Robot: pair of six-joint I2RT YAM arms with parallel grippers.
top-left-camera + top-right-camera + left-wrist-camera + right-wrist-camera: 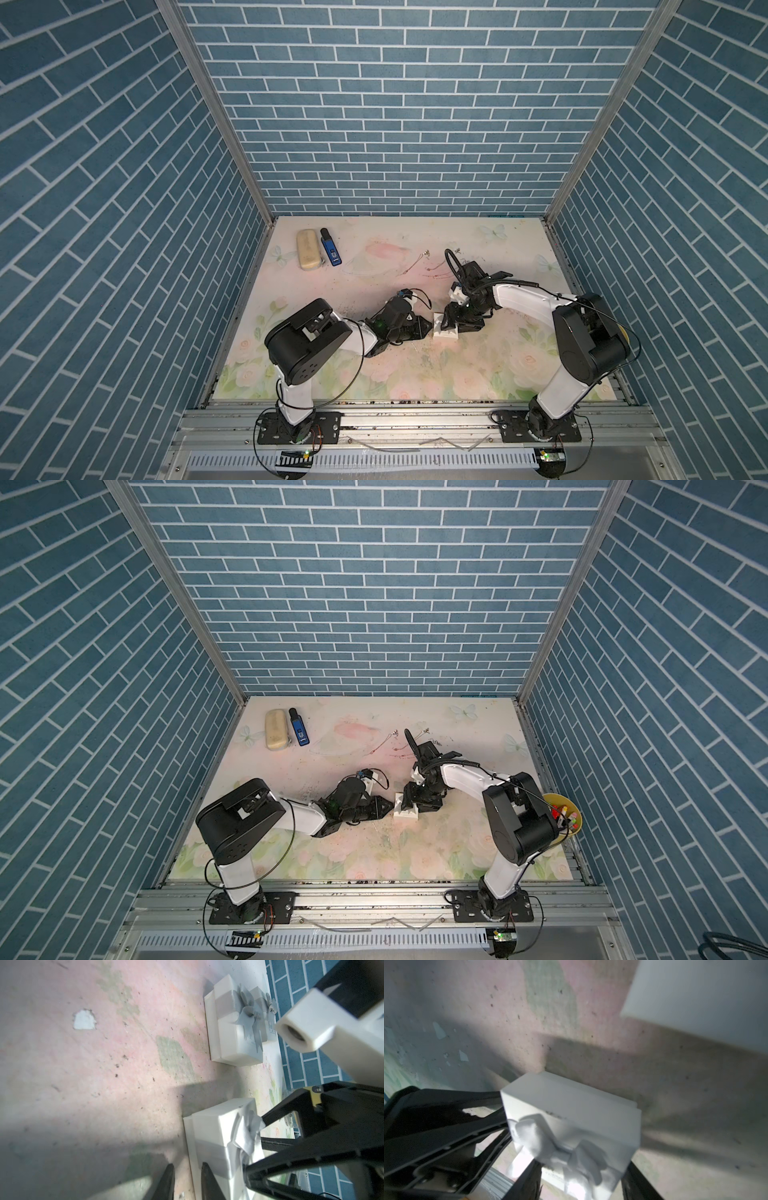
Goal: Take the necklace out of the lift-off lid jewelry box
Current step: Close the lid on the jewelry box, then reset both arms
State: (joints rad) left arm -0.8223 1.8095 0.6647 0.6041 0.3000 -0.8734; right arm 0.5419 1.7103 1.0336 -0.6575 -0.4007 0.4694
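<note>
The white lift-off lid jewelry box point(444, 329) point(405, 811) stands mid-table, its lid point(216, 1136) point(571, 1113) on and topped by a pale ribbon bow point(562, 1147). The necklace is hidden inside. My right gripper point(451, 321) point(583, 1182) reaches down from above, and its fingers point(527, 1180) press the lid's two sides: shut on the lid. My left gripper point(429, 326) point(188, 1182) lies low at the box's left side, slightly open. Its fingers point(207, 1182) straddle the edge of the base point(190, 1147), one over the base ledge and one over the table.
A second white box with a grey bow point(234, 1028) stands beyond the first. Thin chains point(417, 262) lie on the mat behind the arms. At the back left are a beige case point(308, 250) and a blue device point(331, 252). A yellow bowl point(575, 812) sits at the right edge.
</note>
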